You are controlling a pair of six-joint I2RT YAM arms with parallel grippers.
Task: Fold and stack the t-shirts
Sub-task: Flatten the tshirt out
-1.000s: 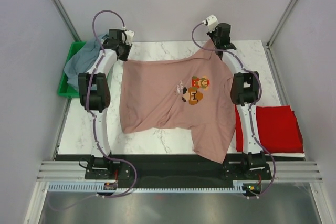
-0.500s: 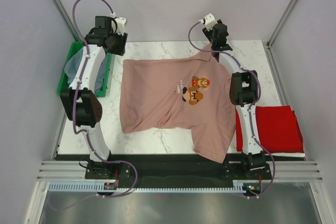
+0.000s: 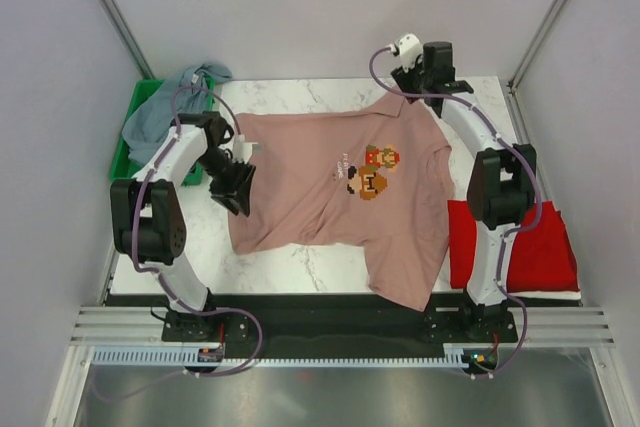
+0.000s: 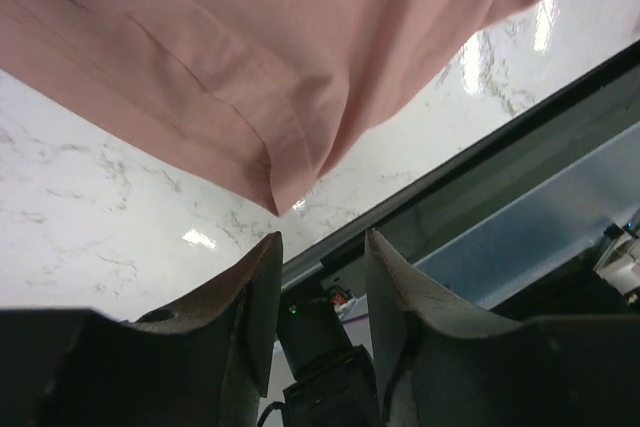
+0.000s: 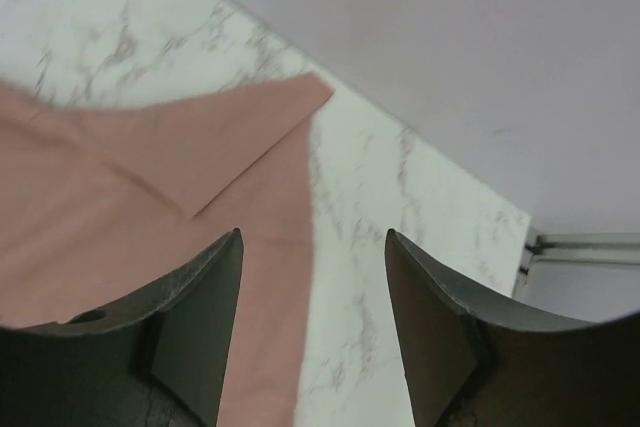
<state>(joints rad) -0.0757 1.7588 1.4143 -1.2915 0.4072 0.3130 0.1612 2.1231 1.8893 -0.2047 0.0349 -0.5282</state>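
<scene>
The dusty-pink t-shirt [image 3: 330, 197] with its pixel-art print lies spread on the marble table [image 3: 300, 267]. My left gripper [image 3: 238, 192] hovers at the shirt's left edge, open and empty; in the left wrist view its fingers [image 4: 255, 297] frame the shirt's hem corner [image 4: 280, 177] just beyond them. My right gripper [image 3: 420, 90] hangs over the shirt's far right corner, open with nothing held; its wrist view shows pink cloth [image 5: 150, 197] under the left finger and bare marble [image 5: 380, 247] between the tips. The red t-shirt [image 3: 525, 242] lies folded at the right. The grey-blue t-shirt [image 3: 160, 117] drapes over the bin.
The green plastic bin [image 3: 122, 162] stands on the table's far left corner. The dark front rail [image 3: 320, 307] runs along the near edge between the arm bases. Enclosure walls and slanted posts close in the back and sides.
The right gripper has opened and let go of the pink shirt's far corner, which now lies flatter and wider. The left arm swung from the shirt's far left corner down to the shirt's left edge.
</scene>
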